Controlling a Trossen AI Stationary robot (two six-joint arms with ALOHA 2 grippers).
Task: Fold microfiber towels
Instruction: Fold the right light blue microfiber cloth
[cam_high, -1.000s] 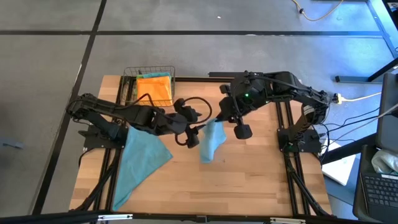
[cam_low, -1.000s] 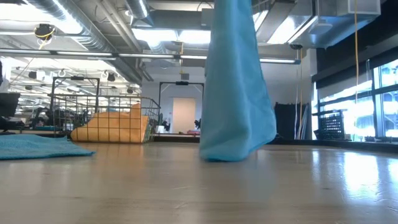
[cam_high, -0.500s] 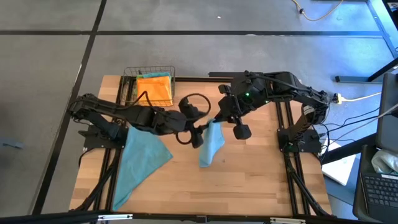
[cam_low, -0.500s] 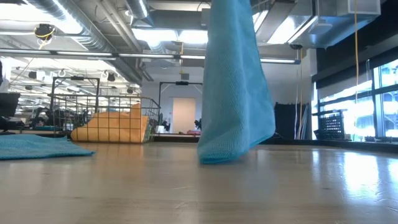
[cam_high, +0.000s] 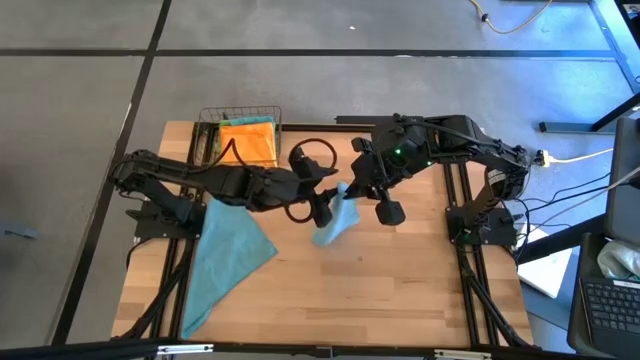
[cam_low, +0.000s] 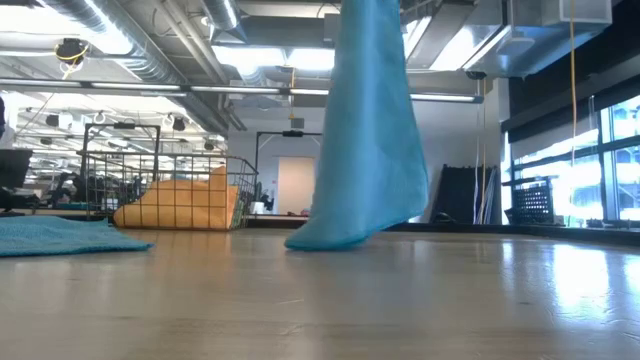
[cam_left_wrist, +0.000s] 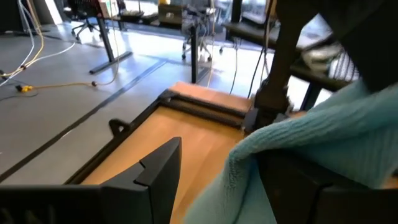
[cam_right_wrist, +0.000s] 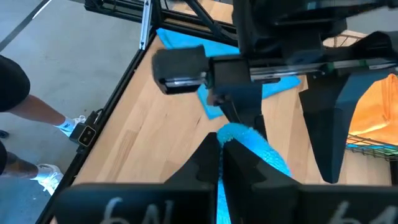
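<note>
high view has the right gripper (cam_high: 349, 190) pinched tight on the top of a teal towel (cam_high: 330, 229) hanging mid-table, its bottom edge touching the wood. the left gripper (cam_high: 322, 207) sits half open with the towel between its fingers, nothing clamped. another teal towel (cam_high: 225, 255) lies flat at left, an orange one in the wire basket (cam_high: 210, 128). no readable labels anywhere; the low view cuts off the towel's top.
</note>
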